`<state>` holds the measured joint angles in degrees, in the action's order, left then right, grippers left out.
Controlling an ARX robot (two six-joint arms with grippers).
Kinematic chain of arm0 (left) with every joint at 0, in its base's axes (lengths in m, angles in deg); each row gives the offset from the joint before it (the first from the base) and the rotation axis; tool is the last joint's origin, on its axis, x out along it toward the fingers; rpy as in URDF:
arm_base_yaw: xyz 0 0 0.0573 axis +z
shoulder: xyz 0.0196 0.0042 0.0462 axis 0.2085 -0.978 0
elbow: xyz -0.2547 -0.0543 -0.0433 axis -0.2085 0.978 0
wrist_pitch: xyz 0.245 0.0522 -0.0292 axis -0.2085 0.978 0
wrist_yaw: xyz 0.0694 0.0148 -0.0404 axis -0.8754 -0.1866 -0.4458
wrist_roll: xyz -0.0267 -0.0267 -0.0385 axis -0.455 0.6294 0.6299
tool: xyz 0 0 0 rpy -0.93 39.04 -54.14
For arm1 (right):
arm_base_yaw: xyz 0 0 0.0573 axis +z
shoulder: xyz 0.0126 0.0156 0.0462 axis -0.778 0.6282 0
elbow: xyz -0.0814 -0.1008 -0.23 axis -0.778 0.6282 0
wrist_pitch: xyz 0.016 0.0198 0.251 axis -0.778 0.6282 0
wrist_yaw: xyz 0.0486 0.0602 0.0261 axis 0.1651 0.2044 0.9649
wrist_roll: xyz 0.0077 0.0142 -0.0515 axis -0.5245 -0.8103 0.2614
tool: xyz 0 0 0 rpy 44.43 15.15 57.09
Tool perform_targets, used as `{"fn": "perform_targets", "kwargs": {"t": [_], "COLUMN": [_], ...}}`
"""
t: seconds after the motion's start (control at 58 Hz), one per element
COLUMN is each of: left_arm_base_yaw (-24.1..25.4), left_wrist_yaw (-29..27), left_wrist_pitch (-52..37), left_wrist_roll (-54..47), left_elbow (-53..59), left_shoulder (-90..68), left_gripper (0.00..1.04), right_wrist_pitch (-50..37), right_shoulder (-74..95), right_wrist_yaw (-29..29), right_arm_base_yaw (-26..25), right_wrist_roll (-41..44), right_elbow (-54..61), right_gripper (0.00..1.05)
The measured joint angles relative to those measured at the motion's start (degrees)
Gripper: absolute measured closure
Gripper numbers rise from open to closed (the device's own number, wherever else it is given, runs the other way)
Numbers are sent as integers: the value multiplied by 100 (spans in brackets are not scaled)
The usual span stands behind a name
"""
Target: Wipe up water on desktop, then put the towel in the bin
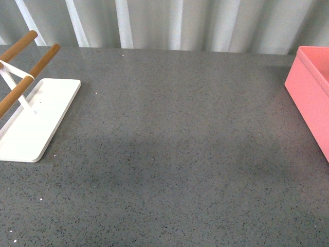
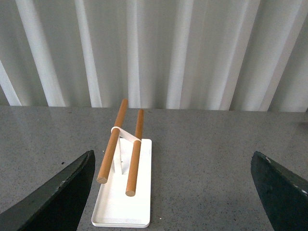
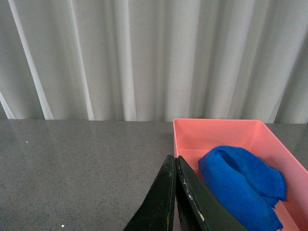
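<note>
Two pincers show only in their own wrist views; neither arm appears in the front view. The left pincer [image 2: 171,192] stands with its dark fingers [image 2: 57,195] wide apart, empty, facing a white rack base [image 2: 124,202] that carries two wooden rods [image 2: 112,144] joined by a white crosspiece. The right pincer [image 3: 175,192] has its fingers pressed together, with nothing between them.

The towel [image 3: 243,187], bright blue and fluffy, lies crumpled inside the bin [image 3: 216,127], a salmon-pink rectangular box with straight walls. In the right wrist view the closed fingertips sit just in front of the bin's near wall, apart from the towel.

From the front, the speckled dark grey bench [image 1: 175,154] fills the picture. The rack base [image 1: 36,121] sits at its left edge, the rods [image 1: 31,72] slanting down and out of the picture. The bin [image 1: 311,90] sits at the right edge, partly cut off, well apart from the rack; the towel is not visible from this angle. Pale pleated curtains [image 1: 169,23] hang behind the bench.
</note>
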<state>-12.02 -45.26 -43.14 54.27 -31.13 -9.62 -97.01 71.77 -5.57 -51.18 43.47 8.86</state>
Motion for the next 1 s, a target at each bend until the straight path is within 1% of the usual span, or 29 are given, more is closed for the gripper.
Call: {"fn": "perform_targets", "kwargs": {"t": [0.104, 0.155, 0.19, 0.397, 0.449, 0.483, 0.5, 0.535, 0.552, 0.742, 0.863, 0.88, 0.897, 1.001], "left_arm_base_yaw": [0, -2, -2, -2, -2, -2, -2, -2, -2, -2, -2, -2, -2, -2], "left_wrist_yaw": [0, 0, 0, -2, 0, 0, 0, 0, 0, -2, 0, 0, 0, 0], "left_wrist_pitch": [0, 0, 0, 0, 0, 0, 0, 0, 0, 0, 0, 0, 0, 0], "left_wrist_roll": [2, 0, 2, 2, 2, 0, 0, 2, 0, 0, 0, 0, 0, 2], "left_elbow": [0, 0, 0, 0, 0, 0, 0, 0, 0, 0, 0, 0, 0, 0], "left_shoulder": [0, 0, 0, 0, 0, 0, 0, 0, 0, 0, 0, 0, 0, 0], "left_gripper": [7, 7, 7, 7, 7, 7, 7, 7, 7, 7, 7, 7, 7, 7], "right_wrist_pitch": [151, 874, 1084, 1123, 1123, 1123, 1123, 1123, 1123, 1123, 1123, 1123, 1123, 1123], "right_shoulder": [-151, -691, -914, -1091, -1091, -1091, -1091, -1091, -1091, -1091, -1091, -1091, -1091, -1091], "right_wrist_yaw": [0, 4, -2, -13, -13, -13, -13, -15, -15, -13, -15, -15, -13, -13], "right_arm_base_yaw": [0, 0, 0, 0, 0, 0, 0, 0, 0, 0, 0, 0, 0, 0], "right_wrist_roll": [-2, -2, -2, 0, -2, -2, -2, -4, -2, -2, -4, -4, -4, -9], "right_elbow": [0, -2, 0, -2, -2, -2, -2, -2, -2, -2, -2, -2, -2, -2], "right_gripper": [101, 101, 101, 101, 93, 85, 84, 77, 75, 34, 14, 9, 6, 7]}}
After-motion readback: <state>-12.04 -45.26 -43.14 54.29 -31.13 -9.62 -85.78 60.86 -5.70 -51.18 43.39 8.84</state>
